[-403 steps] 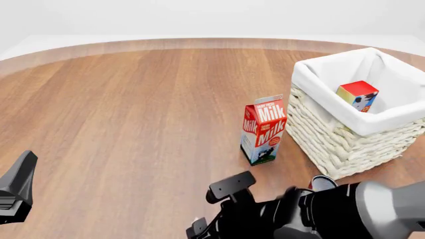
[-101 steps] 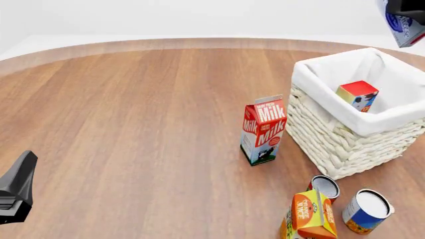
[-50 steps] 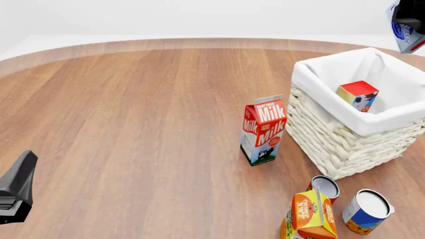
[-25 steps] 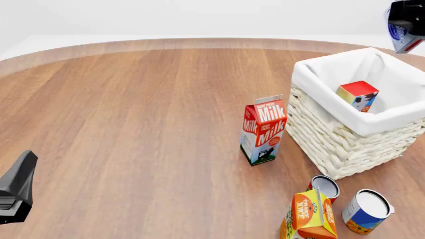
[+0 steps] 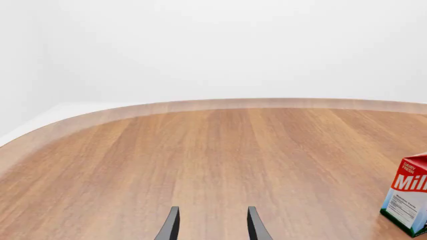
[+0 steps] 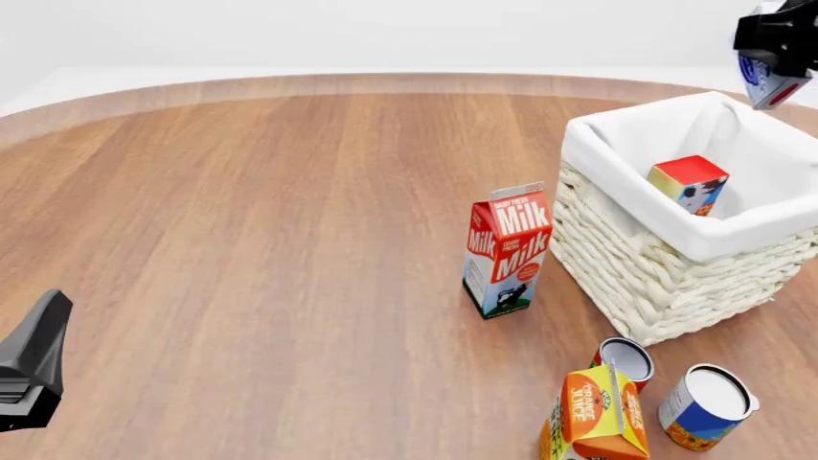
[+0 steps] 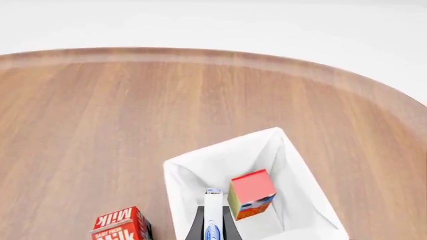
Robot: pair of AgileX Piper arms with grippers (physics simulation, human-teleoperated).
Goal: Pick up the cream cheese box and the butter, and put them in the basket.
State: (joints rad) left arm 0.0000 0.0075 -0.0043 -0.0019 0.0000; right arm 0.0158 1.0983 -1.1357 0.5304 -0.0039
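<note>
Right gripper (image 6: 775, 59) clamped on the small flat white-and-blue cream cheese box (image 6: 768, 75), held high above the far rim of the cream-white woven wicker basket (image 6: 665, 259) | red-and-yellow butter box (image 6: 688, 184) lies inside the basket | left gripper (image 5: 212, 227) low over the wooden table's (image 6: 256, 240) near-left edge, fingers apart, holding nothing.

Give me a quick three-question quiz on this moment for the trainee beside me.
1. True or false: the butter already lies inside the basket.
2. What does the right hand carry? A) the milk carton B) the cream cheese box C) a can
3. Fill in: the milk carton stands on the table just outside the basket's ____ side, seen from the front view.

Key:
1. True.
2. B: the cream cheese box is clamped in the right hand above the basket.
3. Left.
</note>
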